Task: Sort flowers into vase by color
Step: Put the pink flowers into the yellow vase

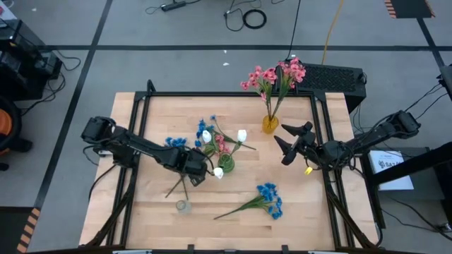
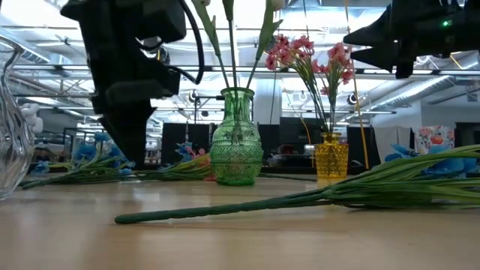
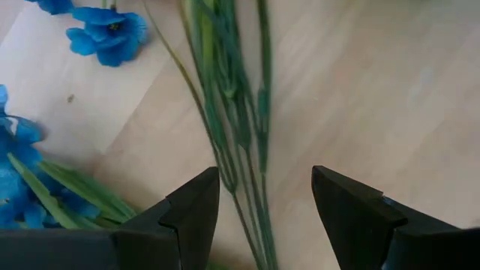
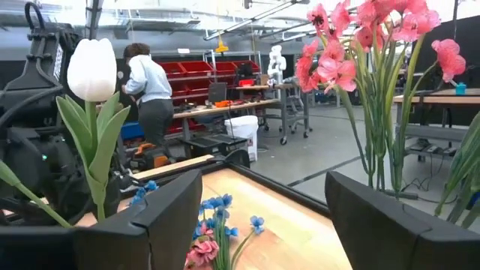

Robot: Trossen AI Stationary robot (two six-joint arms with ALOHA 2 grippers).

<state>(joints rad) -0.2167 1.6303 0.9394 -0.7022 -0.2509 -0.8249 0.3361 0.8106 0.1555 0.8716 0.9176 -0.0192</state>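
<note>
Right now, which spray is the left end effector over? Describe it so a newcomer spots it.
On the light wooden table, find the green patterned glass vase near the middle. Just left of it the left end effector hangs open over a blue-blossomed spray lying flat. Unlike the other blue spray at the front, its thin green stems run between the fingers.

A robotics lab or workshop: beyond the wooden table (image 1: 233, 212), a person (image 4: 150, 94) stands at workbenches beside red parts bins (image 4: 196, 79), beneath exposed ceiling beams, with cables (image 1: 247, 15) on the floor behind the table.

left gripper (image 1: 201, 171) low, fingers parted; right gripper (image 1: 288, 141) raised, agape
</note>
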